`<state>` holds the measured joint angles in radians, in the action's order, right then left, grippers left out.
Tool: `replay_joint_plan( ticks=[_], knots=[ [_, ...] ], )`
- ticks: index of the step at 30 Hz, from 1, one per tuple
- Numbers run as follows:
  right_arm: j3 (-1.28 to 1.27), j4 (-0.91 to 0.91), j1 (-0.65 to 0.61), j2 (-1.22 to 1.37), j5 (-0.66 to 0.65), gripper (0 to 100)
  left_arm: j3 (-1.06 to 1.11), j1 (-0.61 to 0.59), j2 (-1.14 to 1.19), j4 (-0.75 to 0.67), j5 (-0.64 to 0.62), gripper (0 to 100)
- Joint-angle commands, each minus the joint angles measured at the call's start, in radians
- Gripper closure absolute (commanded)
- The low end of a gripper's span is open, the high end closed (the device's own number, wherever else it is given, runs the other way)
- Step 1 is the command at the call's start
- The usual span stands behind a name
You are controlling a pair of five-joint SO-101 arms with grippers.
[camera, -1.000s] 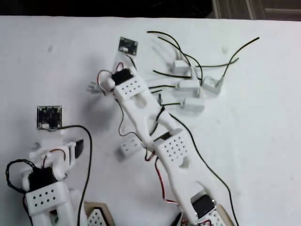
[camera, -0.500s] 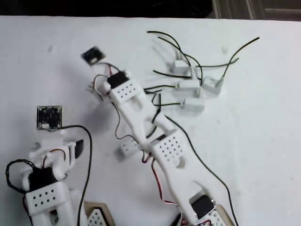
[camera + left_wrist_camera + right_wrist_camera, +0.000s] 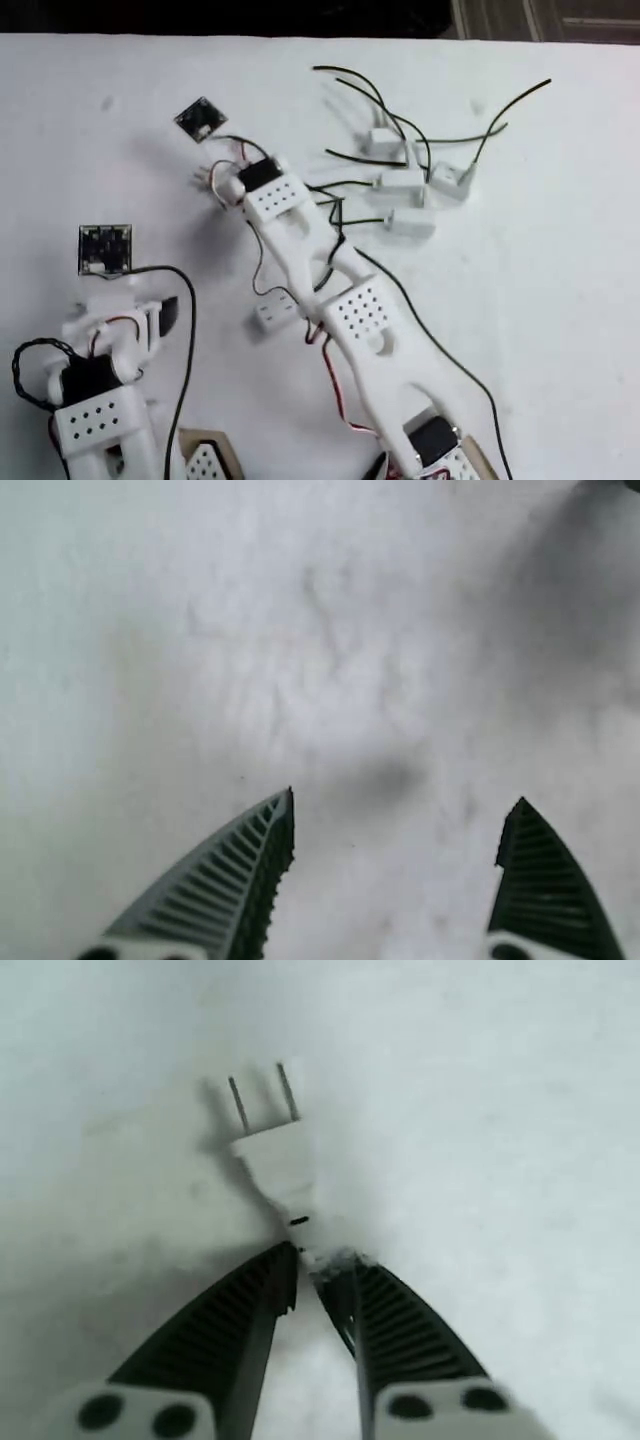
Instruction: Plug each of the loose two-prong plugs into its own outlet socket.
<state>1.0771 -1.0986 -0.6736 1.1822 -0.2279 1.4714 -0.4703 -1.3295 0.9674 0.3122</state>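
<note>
A white two-prong plug [image 3: 272, 1152] lies on the white table, prongs pointing away from my right gripper [image 3: 312, 1257]. That gripper is shut on the plug's tail end. In the high view the right gripper [image 3: 214, 181] and the plug [image 3: 203, 178] sit left of centre, at the end of the long arm that comes from the lower right. Several white outlet blocks [image 3: 402, 183] with black cords cluster to the right of it. My left gripper [image 3: 395, 815] stands open over bare table, with nothing between its fingers. The left arm [image 3: 100, 345] stays at the lower left.
One small white block [image 3: 277, 311] lies beside the right arm's forearm. Black cords [image 3: 380, 100] fan out behind the outlet cluster toward the table's far edge. A black cable [image 3: 188, 340] runs down along the left arm.
The right wrist has turned, swinging its camera board to the left, and the gripper has shifted slightly with the plug. The left arm has not moved.
</note>
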Motion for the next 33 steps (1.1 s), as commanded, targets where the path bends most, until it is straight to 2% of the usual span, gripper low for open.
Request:
replay_joint_plan(
  ticks=[1,7,15,25,33],
  knots=[
    [0.038,-0.027,-0.018,-0.025,-0.008,98.0,-0.006,-0.01,-0.015,0.003,0.009,68],
    [0.21,-0.124,-0.016,-0.087,-0.008,98.1,-0.006,-0.01,-0.015,0.003,0.009,68],
    [0.601,-0.216,-0.015,-0.122,0.005,98.1,-0.006,-0.01,-0.015,0.003,0.009,68],
    [0.586,-0.22,-0.018,-0.305,0.005,98.1,-0.006,-0.01,-0.015,0.003,0.009,68],
    [0.586,-0.527,-0.015,-0.472,-0.008,98.1,-0.006,-0.01,-0.015,0.003,0.009,68]
  ],
)
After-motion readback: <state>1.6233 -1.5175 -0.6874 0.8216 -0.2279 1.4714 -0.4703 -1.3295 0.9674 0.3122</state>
